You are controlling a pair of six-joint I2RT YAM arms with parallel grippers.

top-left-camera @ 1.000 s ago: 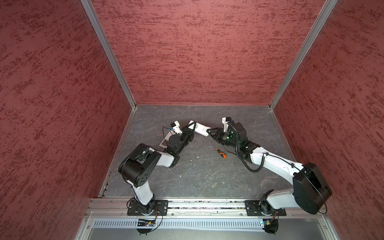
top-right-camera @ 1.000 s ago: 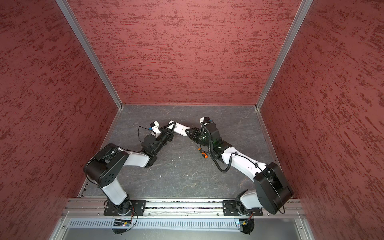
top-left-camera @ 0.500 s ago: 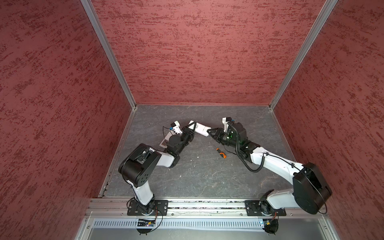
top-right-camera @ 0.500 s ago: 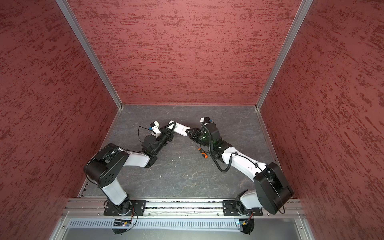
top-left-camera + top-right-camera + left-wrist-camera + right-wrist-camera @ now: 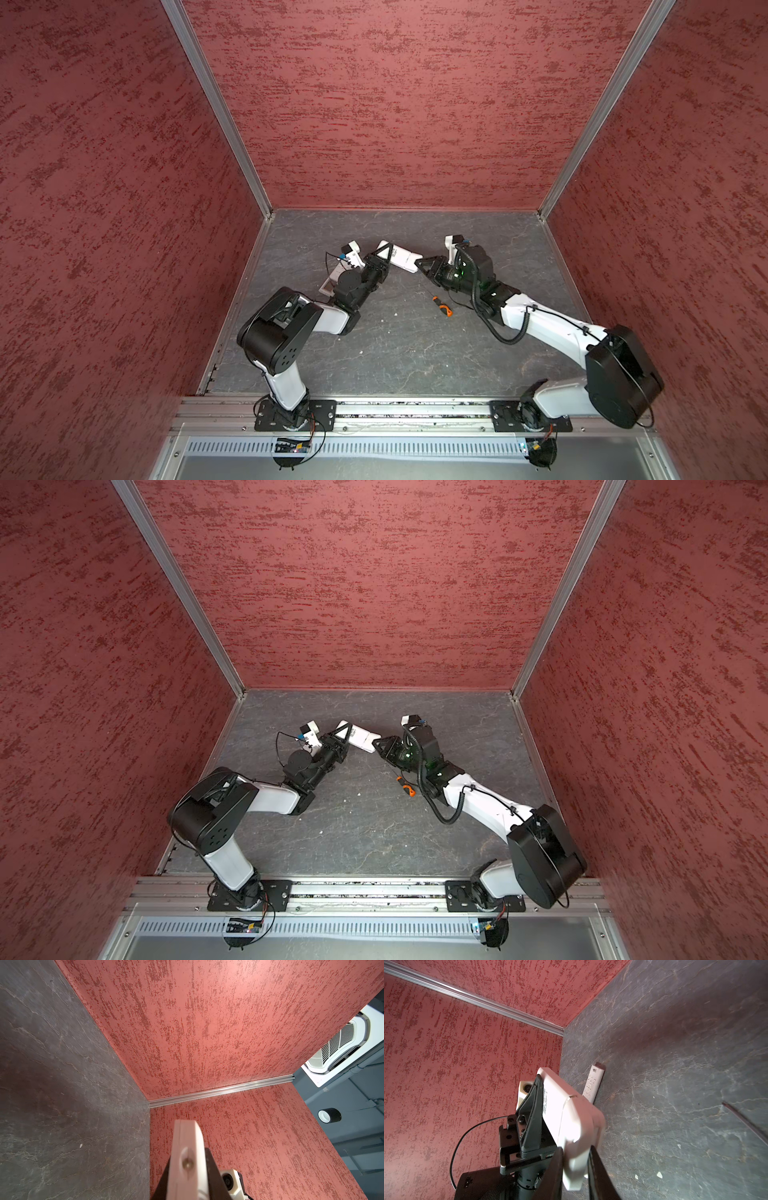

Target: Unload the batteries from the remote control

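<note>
Both top views look down; wrist views closely share the remote (image 5: 571,1122).

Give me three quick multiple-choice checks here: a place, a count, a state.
1. Where is the screwdriver? A in a gripper; B lying on the table; C against the back wall.
2. How many white remotes show? A one; B two; C three.
3. The left gripper is: A open above the table; B shut on the screwdriver; C shut on a remote lifted off the table.
Key: B, it lies flat on the grey surface; B, the held remote plus the remote on the table; C, its fingers clamp the raised remote.
</note>
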